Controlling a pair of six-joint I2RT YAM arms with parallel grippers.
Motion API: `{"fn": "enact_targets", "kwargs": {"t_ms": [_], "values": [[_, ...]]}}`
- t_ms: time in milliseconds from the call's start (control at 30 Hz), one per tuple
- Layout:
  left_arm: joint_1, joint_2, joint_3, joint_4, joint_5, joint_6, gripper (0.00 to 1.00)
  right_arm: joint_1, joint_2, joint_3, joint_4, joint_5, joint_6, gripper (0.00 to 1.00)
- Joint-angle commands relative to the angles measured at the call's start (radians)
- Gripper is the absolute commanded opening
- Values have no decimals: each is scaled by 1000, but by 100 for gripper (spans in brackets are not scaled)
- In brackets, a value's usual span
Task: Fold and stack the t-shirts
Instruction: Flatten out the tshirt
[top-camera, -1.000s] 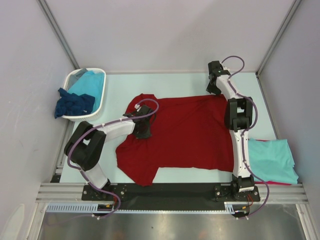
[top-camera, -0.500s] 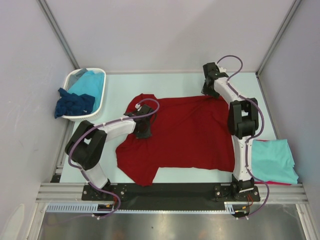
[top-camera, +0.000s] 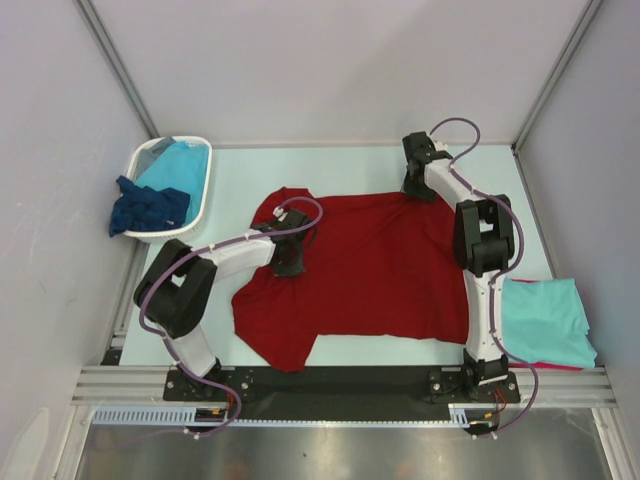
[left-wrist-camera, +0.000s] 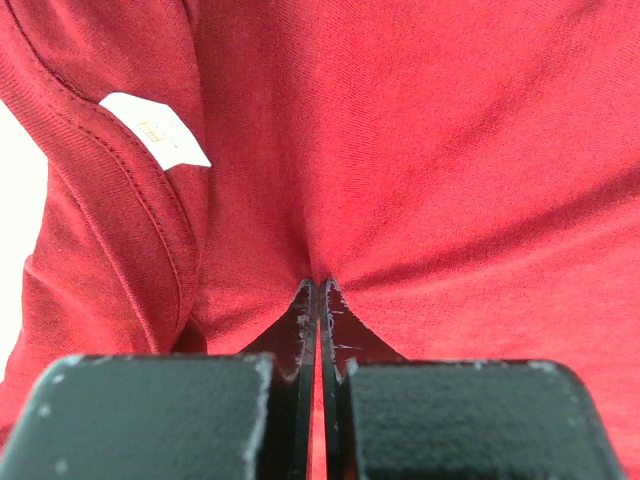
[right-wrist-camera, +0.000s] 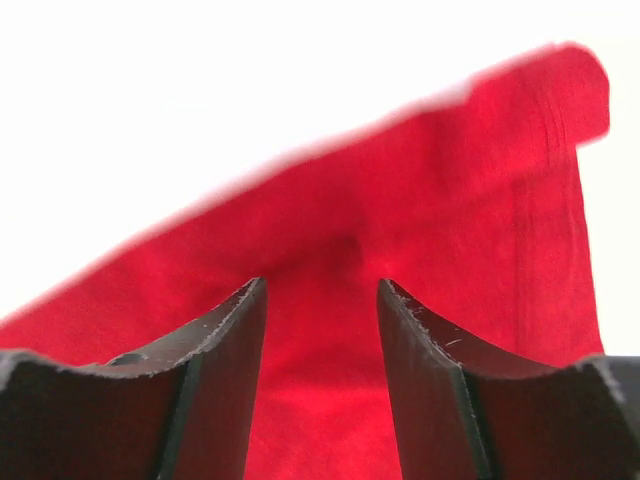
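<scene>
A dark red soft-cloth short-sleeved t-shirt (top-camera: 380, 270) lies spread flat across the middle of the pale bench (top-camera: 350, 165). The left gripper (left-wrist-camera: 318, 292) is pressed together, pinching a pucker of the red cloth just beside the collar and its white label (left-wrist-camera: 155, 130). The right gripper (right-wrist-camera: 320, 290) stands with jaws apart over the shirt's far right corner, gripping nothing. A folded turquoise t-shirt (top-camera: 545, 320) rests at the bench's right edge. A white plastic basket (top-camera: 205, 195) at far left holds another turquoise shirt (top-camera: 178, 163) and a dark navy shirt (top-camera: 148, 210).
</scene>
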Motion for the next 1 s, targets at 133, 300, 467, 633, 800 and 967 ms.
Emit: {"fn": "enact_targets", "kwargs": {"t_ms": [133, 300, 467, 633, 800, 967], "values": [[-33, 32, -11, -28, 66, -5, 0, -22, 156, 247, -17, -31, -3, 52], [-33, 24, -23, -30, 64, 1, 0, -12, 205, 313, -31, -33, -3, 52], [-33, 28, -26, -30, 67, 3, 0, -19, 236, 342, -26, -35, -9, 53], [-35, 29, -26, -30, 73, 8, 1, -42, 271, 370, -17, -36, -17, 55], [-43, 24, -37, -33, 69, 12, 1, -78, 305, 480, -3, -50, -24, 56], [-50, 29, -37, -33, 66, 12, 1, -86, 330, 559, -5, -64, -32, 58]]}}
